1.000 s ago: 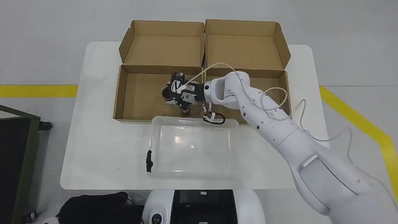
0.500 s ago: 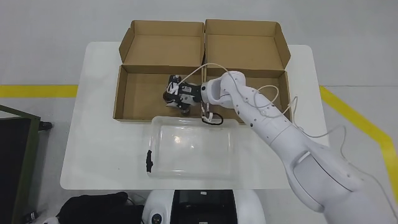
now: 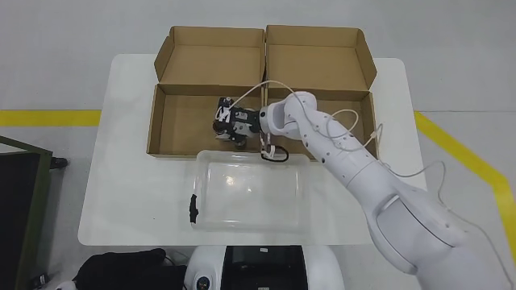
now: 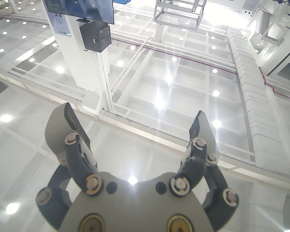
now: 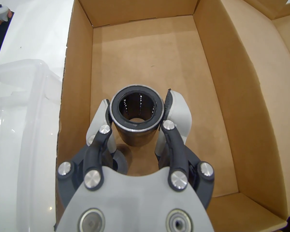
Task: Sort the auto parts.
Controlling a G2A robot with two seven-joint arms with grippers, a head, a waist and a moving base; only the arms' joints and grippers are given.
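A black cylindrical bearing [image 5: 136,118] with a metal-rimmed open end stands upright between the fingers of my right gripper [image 5: 138,103], which is opening around it. They hang low inside the left cardboard box [image 5: 145,49], near its bin-side wall; I cannot tell whether the bearing touches the floor. From above, the right gripper [image 3: 229,121] sits in the right half of that box [image 3: 181,117]. My left gripper [image 4: 133,111] is open, holds nothing and points up at the ceiling.
A second open cardboard box [image 3: 359,109] adjoins on the right, partly under the arm. A clear plastic bin [image 3: 250,197] lies in front of both boxes, with a small black part [image 3: 193,208] at its left rim. Both lids [image 3: 214,60] fold back.
The right gripper with the bearing has moved slightly down, lower into the left box. Nothing else moved.
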